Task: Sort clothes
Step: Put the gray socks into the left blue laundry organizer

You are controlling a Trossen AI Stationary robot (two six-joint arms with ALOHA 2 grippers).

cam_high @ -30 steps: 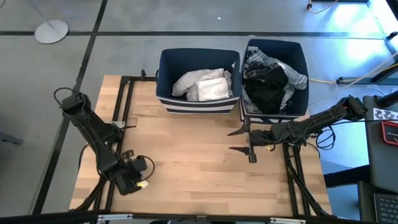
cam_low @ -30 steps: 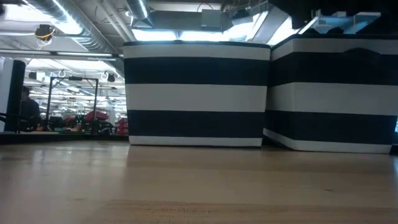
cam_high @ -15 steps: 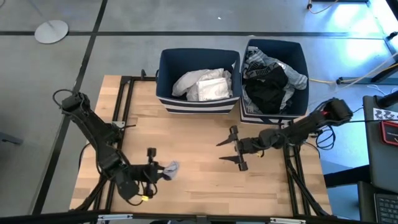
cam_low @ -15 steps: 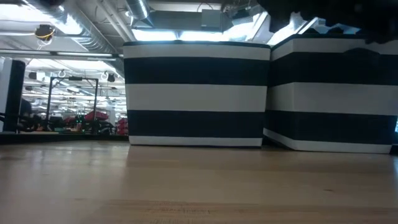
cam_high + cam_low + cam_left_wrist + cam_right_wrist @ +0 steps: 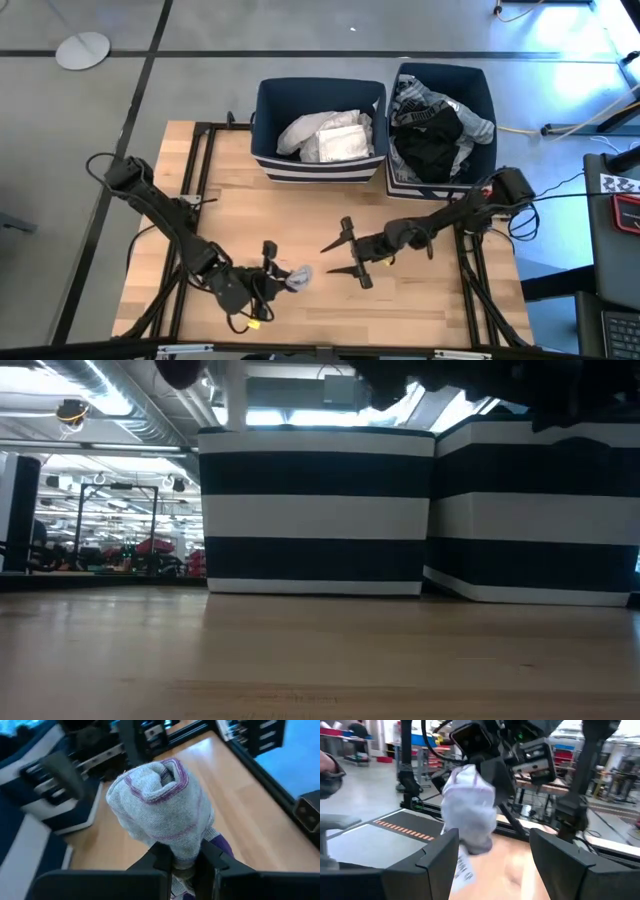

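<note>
Closest to the front edge of the tabletop (image 5: 330,310), the left end effector (image 5: 278,279) pinches a small grey sock with purple stripes (image 5: 297,277), rolled into a soft ball. In the left wrist view the two dark fingers (image 5: 161,858) are pressed in on the sock's lower end (image 5: 160,805), and the bundle stands out beyond them, off the wood. It sits left of centre, nearer the front edge than the back.

Just beyond it, toward the middle of the tabletop, the right end effector (image 5: 342,252) points at the sock with its fingers spread and nothing between them. The right wrist view looks straight at the grey bundle (image 5: 469,805) framed between those open fingers (image 5: 440,852).

Along the back edge stand two navy bins. The left bin (image 5: 262,120) holds white pieces (image 5: 325,137); the right bin (image 5: 488,110) holds black and dark grey clothes (image 5: 432,132) with a lighter patterned piece showing around them. The low view shows the striped sides of both bins (image 5: 315,510) and bare wood in front.

The step in hand looks like a handover: one arm presents the sock, the other is lined up to take it. The next move probably calls for the right end effector to advance until the sock lies between its fingers, then close on the free end before the left lets go. Which bin suits a light grey sock is unclear.
</note>
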